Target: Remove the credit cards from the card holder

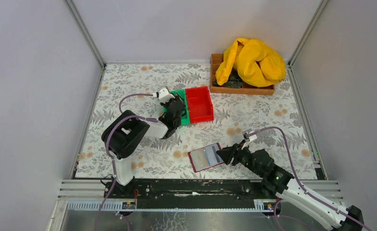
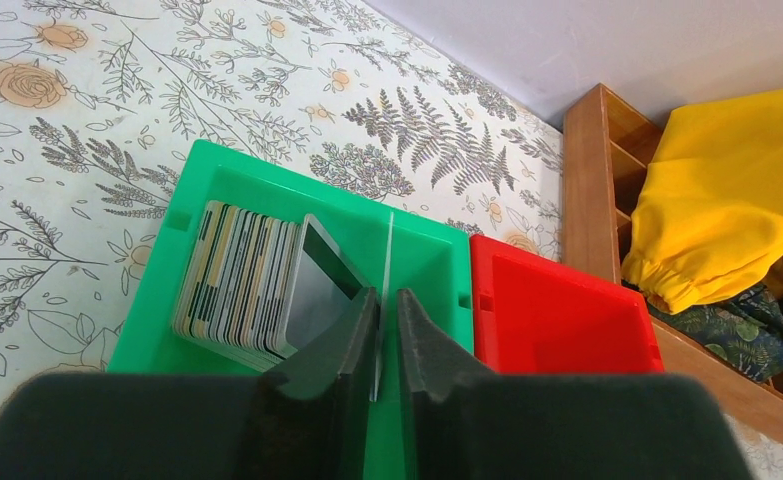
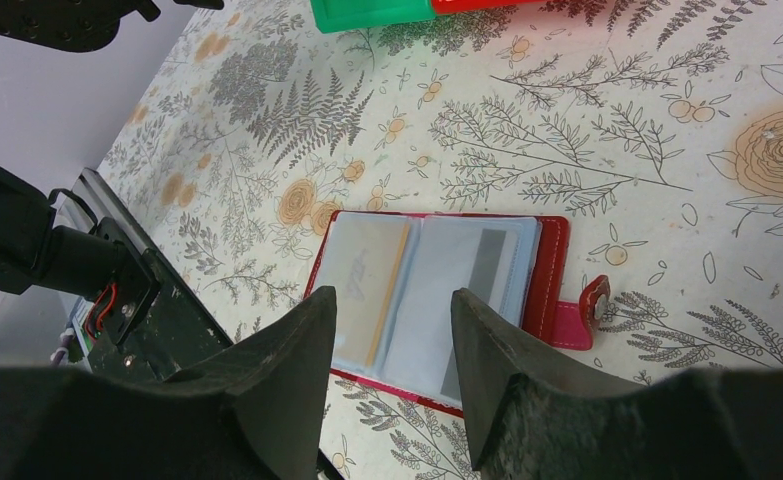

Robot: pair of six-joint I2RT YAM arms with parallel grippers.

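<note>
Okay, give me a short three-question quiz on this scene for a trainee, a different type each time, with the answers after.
1. Fill in: the card holder by the right arm's jaws lies ___ (open or closed).
2. True or false: the red bin holds cards.
3. Where is the loose card stack? A) green bin B) red bin C) card holder
Key: 1 open; 2 false; 3 A.

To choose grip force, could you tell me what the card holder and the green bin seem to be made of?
Card holder: probably faux leather, judging by its glossy red border, with clear plastic sleeves inside. Green bin: moulded hard plastic, smooth, slightly shiny.
</note>
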